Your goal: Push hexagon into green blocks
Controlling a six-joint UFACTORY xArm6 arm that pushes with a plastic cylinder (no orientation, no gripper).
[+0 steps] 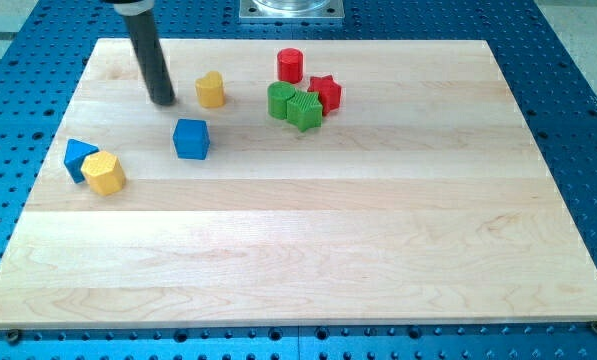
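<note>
Camera view: my tip [163, 101] left of a yellow block [210, 89] — perhaps touching — green blocks [296, 105] beyond

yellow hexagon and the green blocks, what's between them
In the camera view, the blue cube sits roughly between the yellow hexagon and the green blocks; otherwise it is bare board. My tip stands above that line.

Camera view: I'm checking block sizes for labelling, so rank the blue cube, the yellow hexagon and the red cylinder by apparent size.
1. blue cube and yellow hexagon: too alike to rank.
2. red cylinder: smallest-looking, though it sits farther up the view.
</note>
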